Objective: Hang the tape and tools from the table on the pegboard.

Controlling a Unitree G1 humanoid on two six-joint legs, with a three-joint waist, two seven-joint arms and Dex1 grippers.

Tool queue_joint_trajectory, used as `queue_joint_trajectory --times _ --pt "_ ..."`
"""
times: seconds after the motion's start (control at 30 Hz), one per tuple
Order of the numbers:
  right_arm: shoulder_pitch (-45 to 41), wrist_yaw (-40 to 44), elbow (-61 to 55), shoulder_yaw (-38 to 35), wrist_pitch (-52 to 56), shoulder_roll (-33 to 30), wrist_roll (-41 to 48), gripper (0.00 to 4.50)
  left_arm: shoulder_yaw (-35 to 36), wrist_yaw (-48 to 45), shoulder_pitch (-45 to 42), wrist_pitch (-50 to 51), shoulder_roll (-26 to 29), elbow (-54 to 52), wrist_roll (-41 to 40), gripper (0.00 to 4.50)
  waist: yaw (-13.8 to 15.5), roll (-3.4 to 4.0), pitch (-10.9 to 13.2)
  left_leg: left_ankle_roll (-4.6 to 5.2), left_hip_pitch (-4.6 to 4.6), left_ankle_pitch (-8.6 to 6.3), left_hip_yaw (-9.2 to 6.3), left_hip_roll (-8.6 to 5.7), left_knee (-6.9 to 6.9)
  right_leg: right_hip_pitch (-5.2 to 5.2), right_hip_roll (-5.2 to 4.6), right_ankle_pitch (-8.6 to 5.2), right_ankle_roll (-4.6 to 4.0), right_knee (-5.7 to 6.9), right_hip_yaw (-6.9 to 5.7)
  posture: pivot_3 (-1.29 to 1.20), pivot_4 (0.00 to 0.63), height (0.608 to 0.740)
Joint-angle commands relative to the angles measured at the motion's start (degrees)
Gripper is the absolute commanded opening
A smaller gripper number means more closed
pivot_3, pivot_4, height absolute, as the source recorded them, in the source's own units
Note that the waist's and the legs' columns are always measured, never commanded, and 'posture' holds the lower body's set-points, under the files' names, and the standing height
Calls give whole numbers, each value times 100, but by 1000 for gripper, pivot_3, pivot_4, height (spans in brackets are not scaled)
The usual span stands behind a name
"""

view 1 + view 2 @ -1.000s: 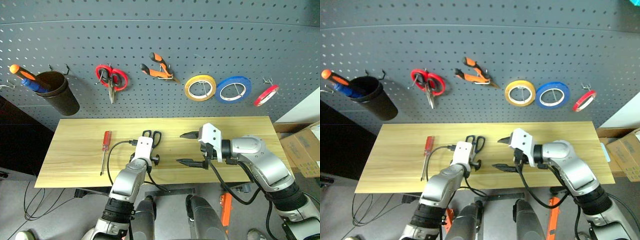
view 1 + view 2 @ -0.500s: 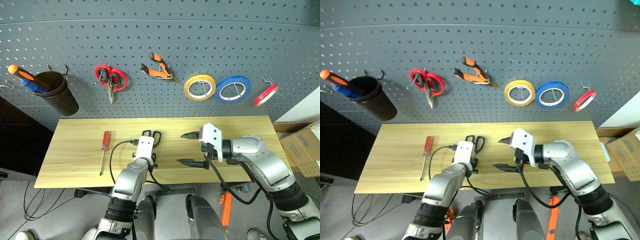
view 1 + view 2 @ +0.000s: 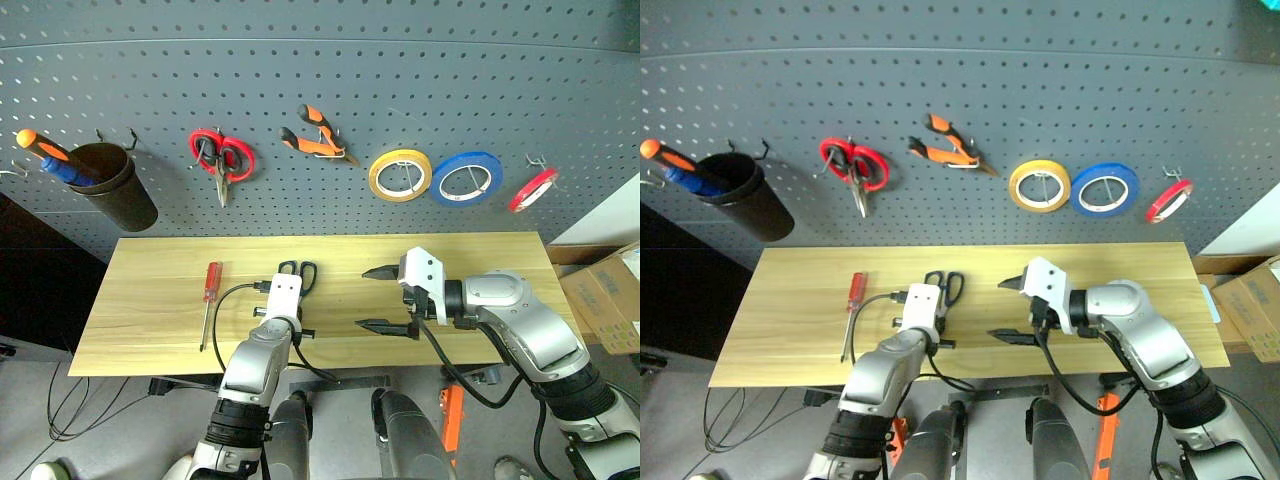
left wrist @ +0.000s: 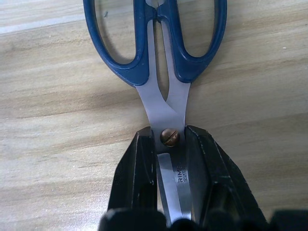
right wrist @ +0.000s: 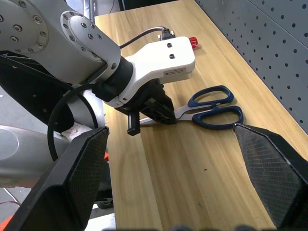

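The blue-handled scissors lie flat on the light wood table, handles toward the pegboard. My left gripper is shut on them at the pivot screw, its black fingers pressing both sides of the blades. My right gripper hovers just right of the scissors, open and empty. The red-handled screwdriver lies on the table's left part. The orange-and-black pliers and the small red tape hang on the pegboard.
Also on the pegboard hang red-handled scissors, a yellow roll, a blue roll and a dark cup holding an orange-and-blue tool. A cardboard box sits on the floor at the right.
My left gripper has closed from wide open onto the scissors' pivot without moving away. The right arm has stayed still and open.
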Motion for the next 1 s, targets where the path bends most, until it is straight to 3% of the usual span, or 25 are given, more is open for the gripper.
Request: queue_joint_trajectory --times 0.03,0.3,0.67,1.0 --pt "-70 -2 -47 -163 -173 9 48 4500 64 13 117 -146 -64 -250 51 516 0 0 0 0 0 0 0 0 0 0 0 0 0 0 0 -15 273 740" --pt "-162 -261 104 -299 -241 162 7 4500 -403 241 588 -787 166 -1007 645 516 10 0 -1 -2 -10 0 -2 0 0 -9 -5 1 0 -1 -1 -12 249 740" --pt "-353 -341 319 -456 -312 411 175 4500 -64 60 1304 -1737 304 -1816 692 516 56 -1 -11 -3 -11 0 -2 1 2 -8 -12 1 -1 -1 -5 39 216 740" --pt "-450 -424 371 -653 -221 562 379 4500 66 -264 1889 -3866 506 -1880 714 516 102 6 -33 -3 -11 0 -2 2 4 -9 -12 5 -6 0 -6 39 203 740"
